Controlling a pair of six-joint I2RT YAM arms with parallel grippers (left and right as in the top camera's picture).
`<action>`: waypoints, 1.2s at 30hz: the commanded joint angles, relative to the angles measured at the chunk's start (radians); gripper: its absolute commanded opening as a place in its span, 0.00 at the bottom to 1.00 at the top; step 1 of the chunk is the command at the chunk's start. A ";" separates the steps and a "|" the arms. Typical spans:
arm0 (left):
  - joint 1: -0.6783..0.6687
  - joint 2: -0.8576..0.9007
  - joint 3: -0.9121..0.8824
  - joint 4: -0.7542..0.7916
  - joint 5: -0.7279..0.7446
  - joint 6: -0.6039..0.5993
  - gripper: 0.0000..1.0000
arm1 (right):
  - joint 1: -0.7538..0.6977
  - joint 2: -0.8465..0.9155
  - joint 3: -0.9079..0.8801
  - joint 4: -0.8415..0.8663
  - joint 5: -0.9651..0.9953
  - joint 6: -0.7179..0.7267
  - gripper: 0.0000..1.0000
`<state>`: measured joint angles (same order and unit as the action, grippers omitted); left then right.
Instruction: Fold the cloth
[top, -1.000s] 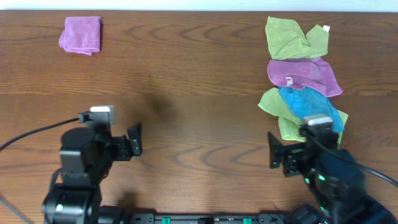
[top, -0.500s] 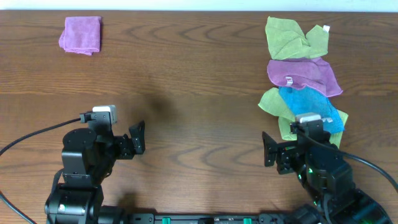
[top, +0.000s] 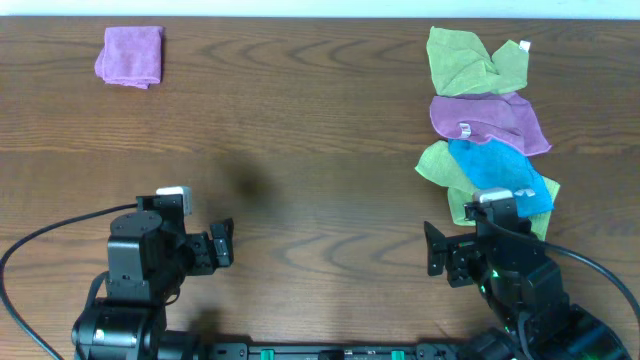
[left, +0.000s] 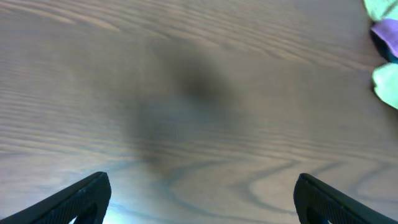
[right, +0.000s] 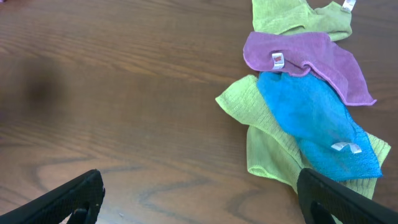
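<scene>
Cloth (top: 131, 55) folded, far left corner; left gripper (left: 199, 198) and right gripper (right: 199, 198) both wide, empty, over table (top: 300, 120)

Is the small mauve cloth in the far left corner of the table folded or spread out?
Folded. The mauve cloth lies as a compact, thick rectangle with layered edges, apart from both pincers, unlike the loosely crumpled cloths on the right side.

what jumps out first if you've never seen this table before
The bright heap of cloths along the right side: a green cloth at the far end, a purple cloth with a white tag below it, then a blue cloth lying over another green one. Alone in the far left corner sits a small folded mauve cloth. Both tools, left tool and right tool, hang open near the front edge, holding nothing.
</scene>
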<state>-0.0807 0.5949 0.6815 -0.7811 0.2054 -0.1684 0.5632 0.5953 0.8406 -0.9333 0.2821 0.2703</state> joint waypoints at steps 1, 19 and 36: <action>-0.005 -0.080 -0.004 0.035 -0.108 0.016 0.96 | 0.006 -0.004 0.006 -0.003 -0.002 0.013 0.99; 0.063 -0.513 -0.535 0.423 -0.104 0.192 0.96 | 0.006 -0.004 0.006 -0.003 -0.002 0.013 0.99; 0.063 -0.540 -0.575 0.424 -0.104 0.229 0.95 | 0.006 -0.004 0.006 -0.003 -0.002 0.014 0.99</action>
<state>-0.0223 0.0650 0.1295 -0.3546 0.1009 0.0463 0.5632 0.5945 0.8406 -0.9360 0.2798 0.2707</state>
